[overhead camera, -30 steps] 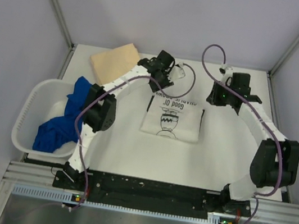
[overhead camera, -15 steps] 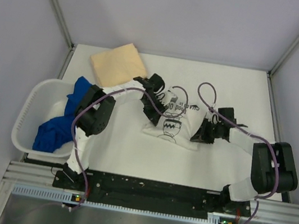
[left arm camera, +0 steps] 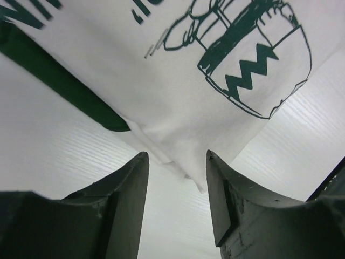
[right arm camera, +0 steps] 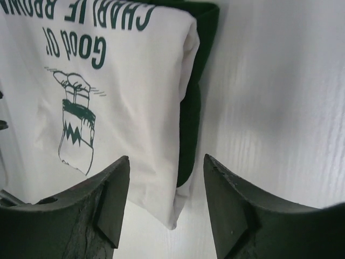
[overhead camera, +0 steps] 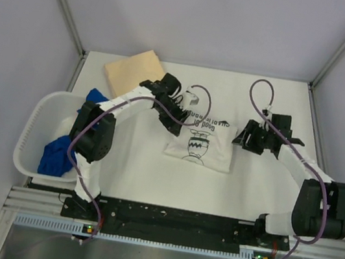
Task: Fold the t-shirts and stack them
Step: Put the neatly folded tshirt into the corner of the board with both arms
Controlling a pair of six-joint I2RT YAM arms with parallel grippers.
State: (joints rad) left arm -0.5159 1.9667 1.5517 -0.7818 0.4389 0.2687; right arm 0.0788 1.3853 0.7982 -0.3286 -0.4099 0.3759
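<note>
The white shirt [overhead camera: 200, 144] lies folded mid-tabletop and the tan shirt [overhead camera: 136, 71] folded at the far-left corner, unstacked. Blue shirts [overhead camera: 57, 154] sit unfolded in the basket [overhead camera: 25, 132]. The left gripper [left arm camera: 175, 162] and right gripper [right arm camera: 167, 164] stand parted, empty.

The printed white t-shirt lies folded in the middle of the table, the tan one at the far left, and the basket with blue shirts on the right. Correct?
No: the basket with the blue shirts stands on the left, as the top external view shows. The printed white t-shirt in the middle and the tan one at the far left are correct.
</note>
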